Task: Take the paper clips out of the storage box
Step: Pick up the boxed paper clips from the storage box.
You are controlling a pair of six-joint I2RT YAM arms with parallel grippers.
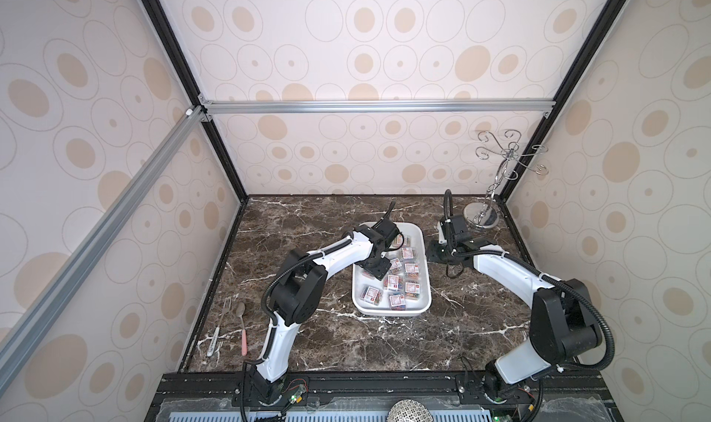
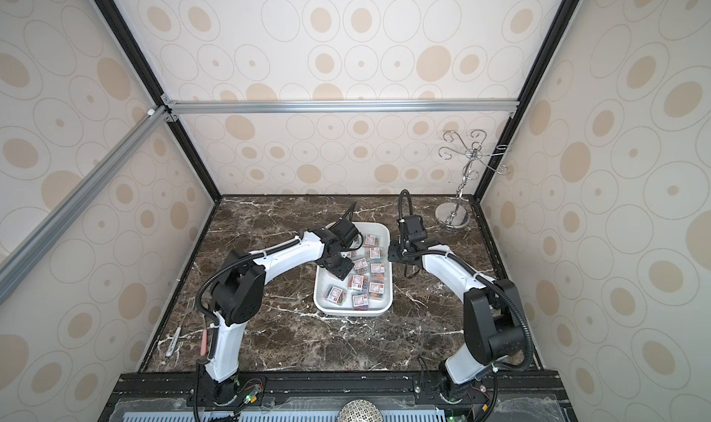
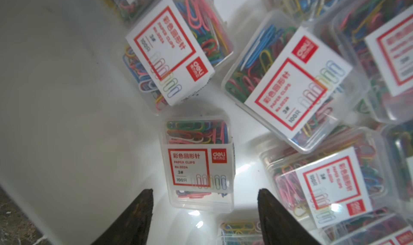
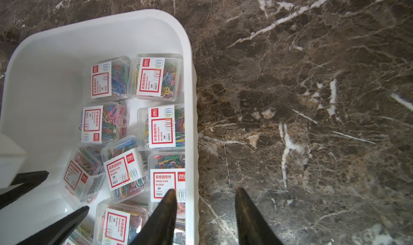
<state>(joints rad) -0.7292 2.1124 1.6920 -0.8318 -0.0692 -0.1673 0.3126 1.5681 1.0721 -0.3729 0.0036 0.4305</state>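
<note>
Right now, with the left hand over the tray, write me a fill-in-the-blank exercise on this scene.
Each box of paper clips carries a white-and-____ label.
The left hand hangs over the storage box, jaws apart, holding ____.
The spoon beside the fork has a ____ handle.
The chrome stand stands in the far ____ corner of the table.
Missing words: red; nothing; pink; right.
</note>
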